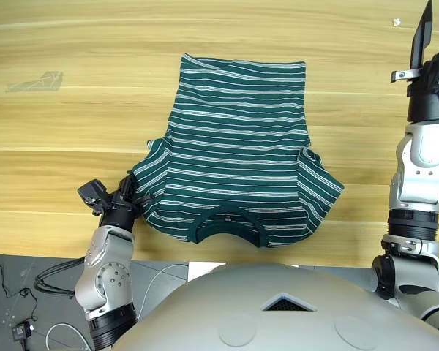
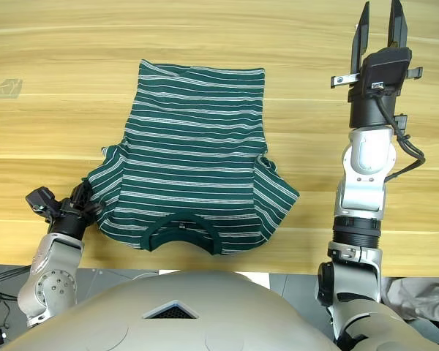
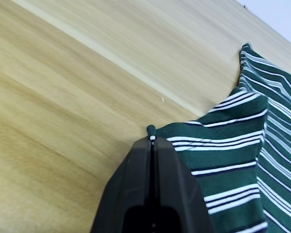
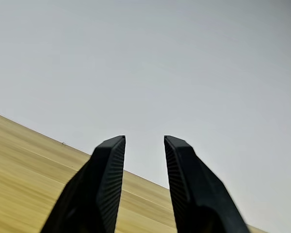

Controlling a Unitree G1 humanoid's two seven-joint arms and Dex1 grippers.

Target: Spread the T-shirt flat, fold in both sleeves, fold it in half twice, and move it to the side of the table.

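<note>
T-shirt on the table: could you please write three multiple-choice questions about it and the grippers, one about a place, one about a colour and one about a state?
1. Which way does the collar of the T-shirt point?
A. toward the robot
B. away from the robot
C. to the robot's right

2. What colour are the T-shirt's thin stripes?
A. red
B. yellow
C. white

3. In what state is the left gripper?
A. open in the air
B. shut on the T-shirt's sleeve
C. open beside the collar

Answers:
1 A, the collar lies by the near edge of the table.
2 C, white lines cross the dark green cloth.
3 B, it is closed on the sleeve's edge.
</note>
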